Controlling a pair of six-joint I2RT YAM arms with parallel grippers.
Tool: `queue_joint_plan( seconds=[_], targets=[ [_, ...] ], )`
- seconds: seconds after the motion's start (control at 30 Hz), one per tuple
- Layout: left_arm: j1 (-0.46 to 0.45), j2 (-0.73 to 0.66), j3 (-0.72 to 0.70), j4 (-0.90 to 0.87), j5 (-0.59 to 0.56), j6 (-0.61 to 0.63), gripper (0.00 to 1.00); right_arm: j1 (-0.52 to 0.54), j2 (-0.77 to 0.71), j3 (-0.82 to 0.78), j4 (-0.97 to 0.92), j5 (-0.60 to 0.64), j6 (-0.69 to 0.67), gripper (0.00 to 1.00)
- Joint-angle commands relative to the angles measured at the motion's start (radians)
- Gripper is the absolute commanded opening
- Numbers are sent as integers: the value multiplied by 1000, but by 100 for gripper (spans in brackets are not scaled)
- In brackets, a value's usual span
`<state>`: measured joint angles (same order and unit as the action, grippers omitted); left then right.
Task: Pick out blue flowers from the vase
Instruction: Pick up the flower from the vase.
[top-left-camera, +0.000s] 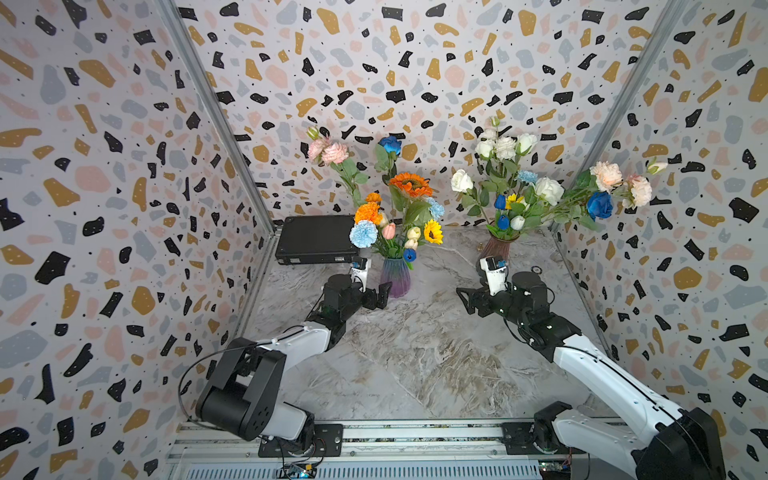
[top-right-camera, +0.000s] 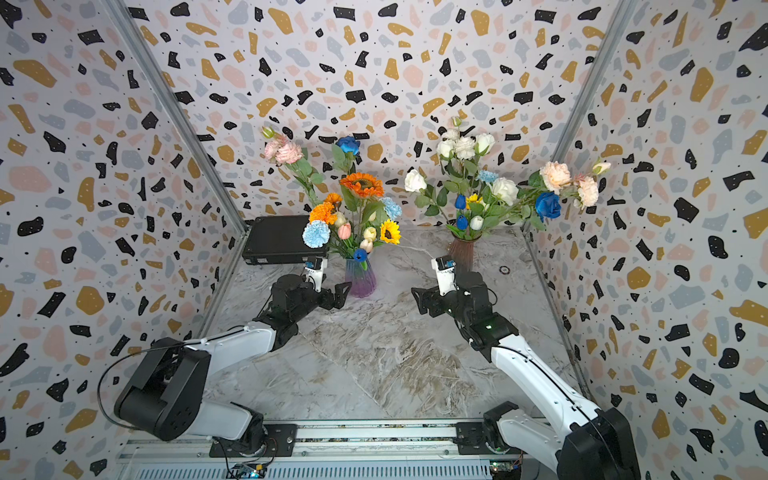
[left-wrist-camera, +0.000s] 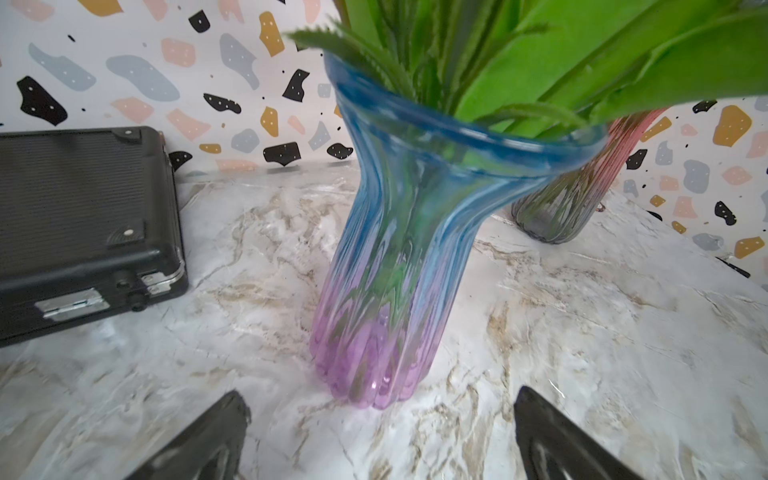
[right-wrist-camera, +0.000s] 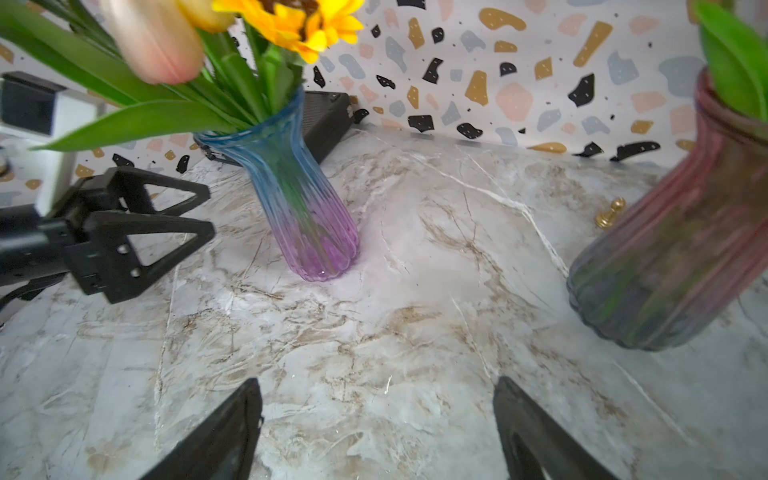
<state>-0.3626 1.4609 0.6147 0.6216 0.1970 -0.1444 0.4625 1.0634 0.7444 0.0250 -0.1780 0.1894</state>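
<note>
Two vases stand on the marble table (top-left-camera: 415, 353). The blue-to-purple vase (top-left-camera: 395, 276) holds a deep blue rose (top-left-camera: 390, 144), pale blue carnations (top-left-camera: 363, 233) and a small dark blue bud (top-left-camera: 409, 254) among orange, yellow and pink flowers. The pink-grey vase (top-left-camera: 496, 247) holds a blue rose (top-left-camera: 599, 205), dark blue tulip buds (top-left-camera: 500, 202) and a pale blue carnation (top-left-camera: 527, 176) among white roses. My left gripper (top-left-camera: 383, 296) is open, beside the purple vase, holding nothing. My right gripper (top-left-camera: 467, 300) is open and empty over bare table between the vases.
A black case (top-left-camera: 316, 244) lies at the back left, close to the purple vase. A small brass knob (right-wrist-camera: 609, 214) sits on the table near the pink-grey vase. Patterned walls close in on three sides, and a metal rail (top-left-camera: 415, 432) runs along the front.
</note>
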Motion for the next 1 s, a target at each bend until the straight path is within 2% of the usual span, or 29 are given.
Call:
queue_joint_plan(
  seconds=[0.0, 0.2, 0.4, 0.47, 0.57, 0.8, 0.97],
  targets=[
    [-13, 56, 23, 232, -4, 8, 99, 59, 29, 81, -7, 44, -49, 88],
    [-45, 94, 29, 314, -17, 4, 99, 116, 87, 136, -1, 54, -71, 88],
    [-50, 14, 6, 302, -84, -4, 99, 181, 143, 166, 57, 69, -73, 88],
    [-49, -37, 14, 238, -92, -3, 99, 194, 156, 169, 124, 44, -37, 88],
    [-49, -111, 49, 89, -83, 10, 99, 239, 189, 198, 175, 73, -50, 88],
    [-46, -259, 8, -48, -139, 45, 99, 278, 271, 289, 225, 116, -94, 87],
    [-18, -371, -27, -97, -118, 4, 99, 289, 313, 339, 257, 136, -124, 83]
  ],
)
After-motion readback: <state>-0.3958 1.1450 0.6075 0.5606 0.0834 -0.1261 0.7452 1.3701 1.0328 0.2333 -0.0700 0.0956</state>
